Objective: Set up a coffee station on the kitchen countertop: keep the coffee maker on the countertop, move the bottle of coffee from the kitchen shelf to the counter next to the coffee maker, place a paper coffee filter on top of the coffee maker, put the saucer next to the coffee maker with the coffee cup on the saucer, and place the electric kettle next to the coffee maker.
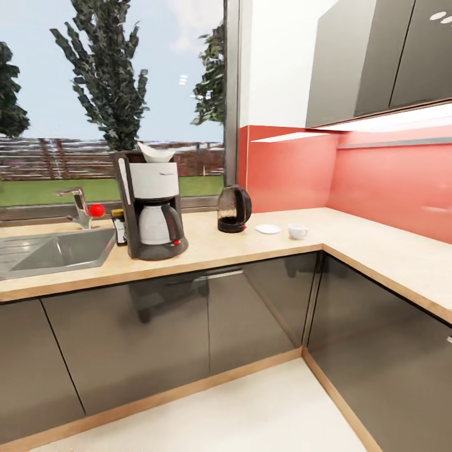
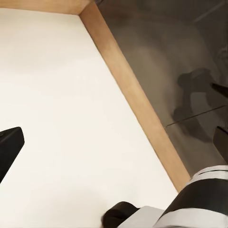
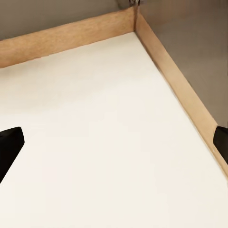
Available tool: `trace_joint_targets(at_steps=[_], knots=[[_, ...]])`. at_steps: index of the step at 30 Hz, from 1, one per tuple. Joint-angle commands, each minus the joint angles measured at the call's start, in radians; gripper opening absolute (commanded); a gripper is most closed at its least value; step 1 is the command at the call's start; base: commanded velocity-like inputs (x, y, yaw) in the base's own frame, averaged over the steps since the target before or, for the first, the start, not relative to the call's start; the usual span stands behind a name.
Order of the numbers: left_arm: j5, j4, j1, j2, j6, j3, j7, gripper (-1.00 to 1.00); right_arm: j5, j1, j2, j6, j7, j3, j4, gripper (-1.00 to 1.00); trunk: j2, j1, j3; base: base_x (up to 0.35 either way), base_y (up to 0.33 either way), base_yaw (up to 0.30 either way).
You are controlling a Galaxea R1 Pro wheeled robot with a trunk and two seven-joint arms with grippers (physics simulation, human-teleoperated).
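Kitchen corner, seen from the head camera. On the counter (image 1: 351, 242): coffee maker (image 1: 150, 207) beside the sink (image 1: 59, 251), paper filter (image 1: 156, 152) perched on top, bottle of coffee (image 1: 118, 227) tucked against its sink side. Farther along toward the corner: electric kettle (image 1: 233, 209), then saucer (image 1: 268, 229), then coffee cup (image 1: 297, 231) just beside the saucer, not on it. Left jaws (image 2: 114, 140) and right jaws (image 3: 114, 142) spread wide, empty, nothing between them but pale floor (image 3: 104, 133) and wooden plinth (image 3: 61, 35), well away from the task's things.
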Motion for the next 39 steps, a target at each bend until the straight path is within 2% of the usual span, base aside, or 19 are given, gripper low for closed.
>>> trace_joint_targets(at_steps=[1,2,3,14,30,39], knots=[[0.003,0.001,-0.001,0.000,-0.004,-0.002,-0.003,1.00,-0.005,-0.001,0.005,-0.005,0.002,0.007,-0.002,1.00,-0.001,0.000,-0.001,0.000,0.000,0.181],[0.003,0.001,-0.001,0.000,-0.004,-0.002,-0.003,1.00,0.098,-0.002,0.024,-0.005,0.002,0.007,-0.002,1.00,-0.001,0.000,-0.001,0.000,0.000,0.145],[0.003,0.001,0.000,-0.001,-0.004,-0.002,-0.003,1.00,0.102,-0.002,0.026,-0.005,0.002,0.007,-0.003,1.00,-0.001,0.000,-0.001,0.000,0.000,0.093],[0.003,0.001,0.000,-0.001,-0.006,-0.001,-0.004,1.00,0.108,-0.002,0.028,-0.005,0.002,0.007,-0.003,1.00,-0.001,0.000,-0.001,0.047,-0.101,0.053],[0.003,0.001,0.000,-0.001,-0.006,0.001,-0.004,1.00,0.108,-0.002,0.028,-0.005,0.002,0.007,-0.003,1.00,-0.001,0.000,-0.001,0.005,-0.011,0.243],[0.003,0.001,0.000,-0.001,-0.006,0.002,-0.004,1.00,0.108,-0.002,0.029,-0.006,0.000,0.007,-0.002,1.00,-0.001,0.000,-0.001,0.000,0.000,0.055]])
